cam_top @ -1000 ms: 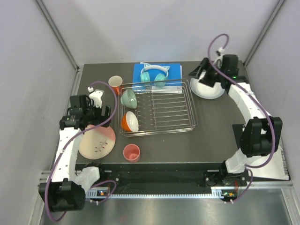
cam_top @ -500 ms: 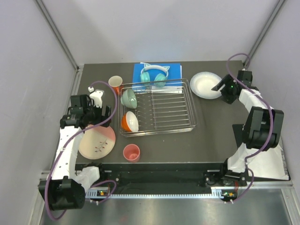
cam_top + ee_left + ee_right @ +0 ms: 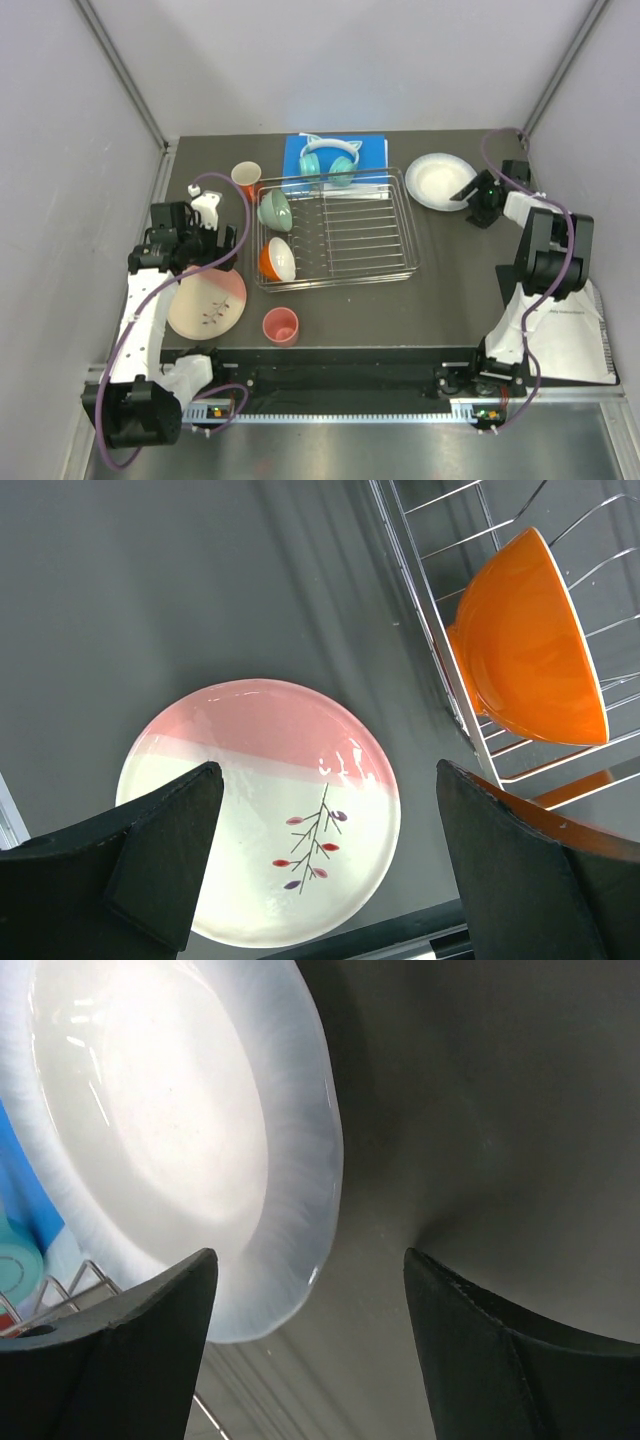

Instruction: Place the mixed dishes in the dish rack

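Dark grey tabletop [image 3: 450, 290], enclosed by pale grey walls, carried all items. The large rectangular wire dish rack [image 3: 370, 235] sat at centre. Two pieces stood on edge at its left end: the mint green bowl [image 3: 274, 210] on the far side and the orange bowl [image 3: 278, 259] on the near side. The orange cup [image 3: 245, 180] stood just outside the rack's far left corner. The coral pink cup [image 3: 281, 326] stood in front of the rack.

The large pink-and-cream plate [image 3: 207, 302] lay flat left of the rack. The left gripper [image 3: 328, 775] hung above this plate, jaws spread wide, holding nothing.

The round white plate [image 3: 440, 181] lay flat beside the rack's far right corner. The right gripper [image 3: 310, 1255] was low at that plate's right edge, jaws apart, with the rim showing between the fingers. Contact could not be confirmed.

The teal cat-ear headphones [image 3: 329, 163] rested on the blue book [image 3: 370, 150] behind the rack.
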